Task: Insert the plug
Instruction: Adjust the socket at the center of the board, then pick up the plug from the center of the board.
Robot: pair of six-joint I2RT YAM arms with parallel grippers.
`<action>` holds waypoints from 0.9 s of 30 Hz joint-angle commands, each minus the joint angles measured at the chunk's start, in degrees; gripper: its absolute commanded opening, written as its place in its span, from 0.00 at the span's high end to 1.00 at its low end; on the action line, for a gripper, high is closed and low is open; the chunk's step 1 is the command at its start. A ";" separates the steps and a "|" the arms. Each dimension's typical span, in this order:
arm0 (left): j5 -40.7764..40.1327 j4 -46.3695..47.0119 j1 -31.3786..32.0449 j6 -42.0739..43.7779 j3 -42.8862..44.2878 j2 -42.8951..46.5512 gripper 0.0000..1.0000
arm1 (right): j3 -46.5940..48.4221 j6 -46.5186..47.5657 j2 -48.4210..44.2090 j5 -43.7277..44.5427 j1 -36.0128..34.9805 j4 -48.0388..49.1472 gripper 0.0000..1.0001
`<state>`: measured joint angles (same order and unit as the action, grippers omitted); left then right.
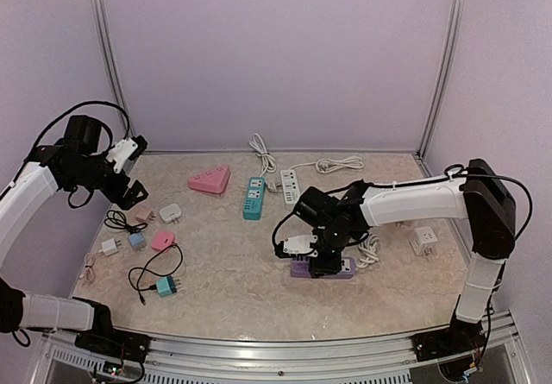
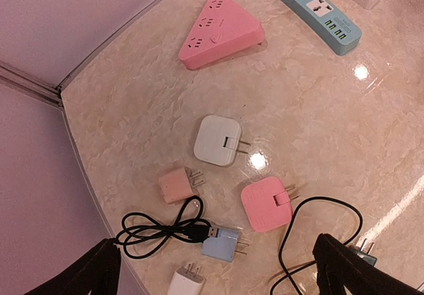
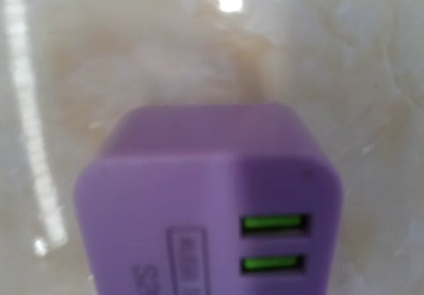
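With our right gripper [image 1: 326, 257] we are probably steadying the purple plastic power strip [image 1: 299, 270] toward the table's [image 1: 233, 272] near edge; we cannot tell its fingers' state. Our left gripper [image 1: 131, 175], spread wide, is next needing to pick a plug, perhaps the white square plastic plug [image 2: 217, 140] near the left edge.

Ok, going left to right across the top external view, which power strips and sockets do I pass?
pink triangular power strip → teal power strip → white power strip → purple power strip → white cube socket
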<state>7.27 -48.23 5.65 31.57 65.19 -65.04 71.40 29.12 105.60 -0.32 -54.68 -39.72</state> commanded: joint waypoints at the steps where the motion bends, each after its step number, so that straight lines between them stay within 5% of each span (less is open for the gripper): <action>1: 0.65 -0.39 -0.03 0.28 -0.39 1.20 0.01 | 1.57 -7.12 3.77 2.83 0.25 -0.92 0.75; 3: 0.64 -0.61 -0.03 0.53 -0.62 1.43 0.01 | 2.08 -6.78 4.23 2.86 0.05 -0.88 0.69; 7: 0.55 -1.01 -0.03 0.83 -0.85 1.58 0.01 | 3.59 -6.54 4.26 3.21 -0.40 -1.34 0.36; 9: 0.64 -1.16 -0.03 0.89 -0.86 1.58 0.01 | 4.34 -6.92 3.31 3.06 -0.52 -0.81 0.02; 16: 0.55 -1.77 -0.16 1.30 -0.26 1.49 0.01 | 1.46 -12.92 -9.61 -0.47 -0.28 14.26 0.00; 20: 1.49 -1.90 -0.58 1.01 0.07 1.42 0.01 | -2.35 -28.17 -19.20 14.96 2.16 26.30 0.00; 24: 2.24 -1.68 -0.99 0.35 0.41 1.19 0.01 | -0.85 -47.88 -22.61 25.78 7.85 19.35 0.00; 27: 2.24 -1.29 -1.17 0.00 0.45 1.12 0.01 | 2.61 -59.03 -20.94 23.53 16.36 7.66 0.03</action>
<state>8.43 -49.17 4.97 32.21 65.04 -64.12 71.61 -8.29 82.15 17.06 -46.65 -19.79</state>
